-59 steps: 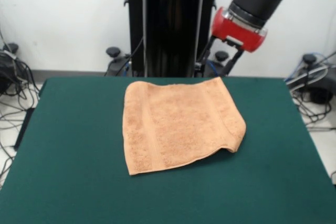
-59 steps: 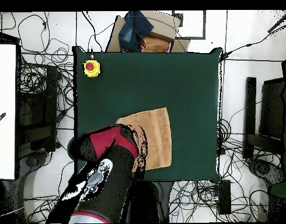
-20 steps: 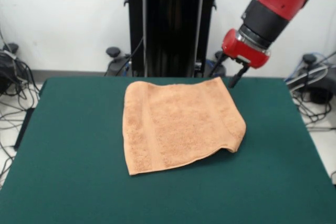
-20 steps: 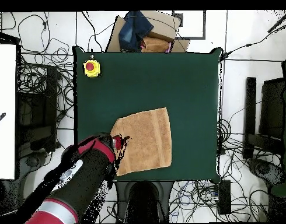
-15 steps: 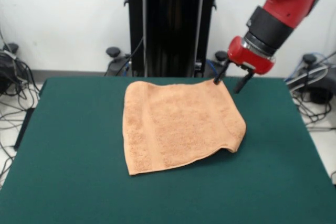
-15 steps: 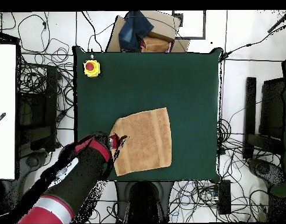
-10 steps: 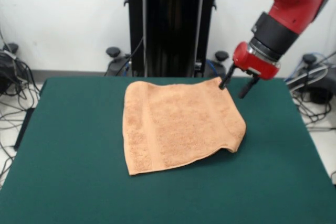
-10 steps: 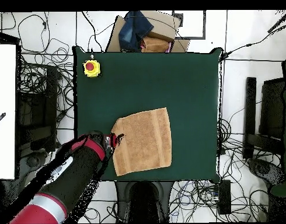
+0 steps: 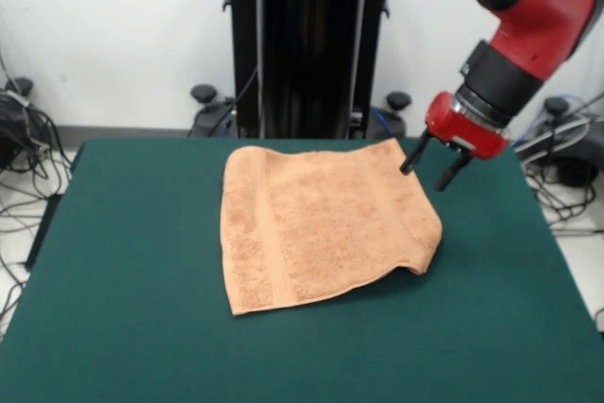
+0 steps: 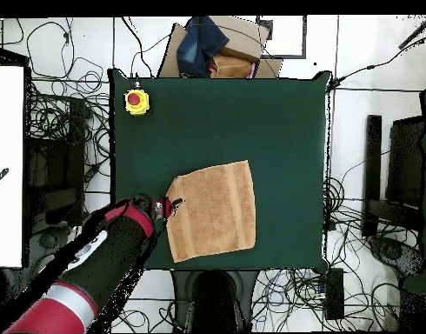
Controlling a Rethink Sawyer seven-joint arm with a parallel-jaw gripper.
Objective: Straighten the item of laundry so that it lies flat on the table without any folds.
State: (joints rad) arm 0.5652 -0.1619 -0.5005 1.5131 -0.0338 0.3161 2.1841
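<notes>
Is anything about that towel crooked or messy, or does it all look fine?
The towel lies skewed to the table's edges, and in the front view its right side bulges up in a fold with a shadow beneath, so it is not flat. The open gripper hangs just off that side. Nothing looks spilled or damaged.

The rectangular orange-tan terry-cloth towel (image 9: 321,224) is lying on the large dark green felt-topped surface (image 9: 142,327), toward its far side in the front view. The hand (image 9: 427,169) is hanging with its fingers apart just beside the towel's far right corner. In the overhead view, a yellow box with a red button (image 10: 136,101) is sitting at the surface's opposite corner, well apart from the towel.
</notes>
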